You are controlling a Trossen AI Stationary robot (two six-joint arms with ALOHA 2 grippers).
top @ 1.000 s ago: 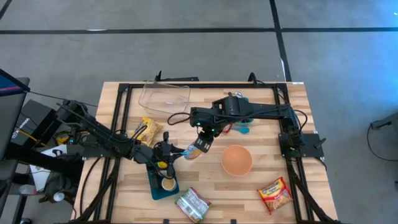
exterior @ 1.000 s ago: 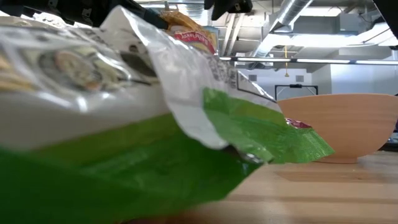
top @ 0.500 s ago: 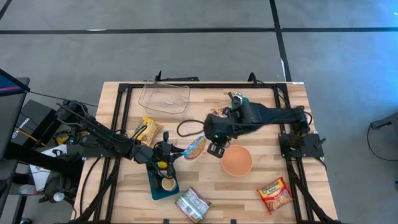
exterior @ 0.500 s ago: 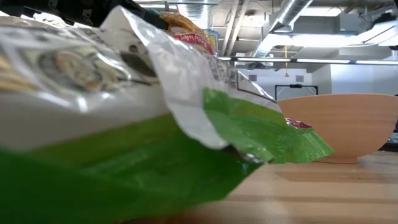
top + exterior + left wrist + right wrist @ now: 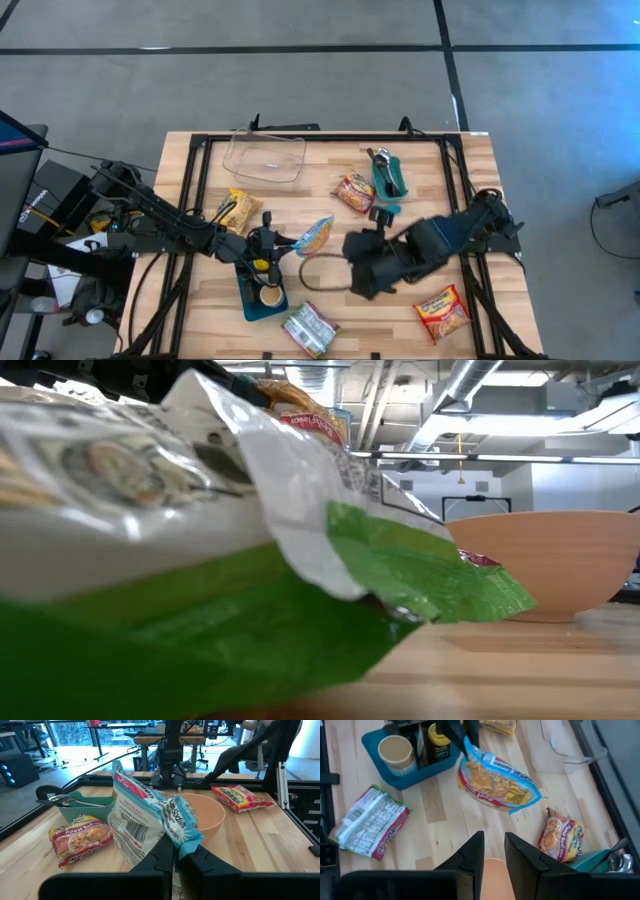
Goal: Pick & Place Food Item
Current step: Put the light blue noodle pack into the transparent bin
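A blue-edged snack packet (image 5: 315, 236) hangs over the middle of the table with my left gripper (image 5: 174, 851) shut on it; the packet's barcode side (image 5: 142, 817) faces the left wrist camera. My right gripper (image 5: 494, 851) hovers above the tan bowl (image 5: 205, 815), its fingers a little apart with nothing between them. In the high view my right arm (image 5: 385, 262) hides the bowl. A red noodle packet (image 5: 355, 192) lies flat beside a teal tray (image 5: 388, 178) of utensils. My left gripper pinches one end of the blue-edged packet (image 5: 184, 839) between its two fingers. The fingers come nearly level from the table's left side. The packet stands out beyond the fingertips toward the table's right, held above the wood, with its shadow under it in the right wrist view.
A blue caddy (image 5: 262, 290) with a cup and bottles sits under my left gripper. A green-and-white packet (image 5: 310, 328) lies at the near edge, an orange ramen packet (image 5: 442, 310) near right, a yellow packet (image 5: 238, 208) left, and a clear container (image 5: 265, 157) at the far edge.
My right gripper has drawn away from the blue-edged packet and swung toward the table's right and near edge, turning as it went, until it stands over the bowl. The red packet and the teal tray have come into view. The packet stays in my left gripper.
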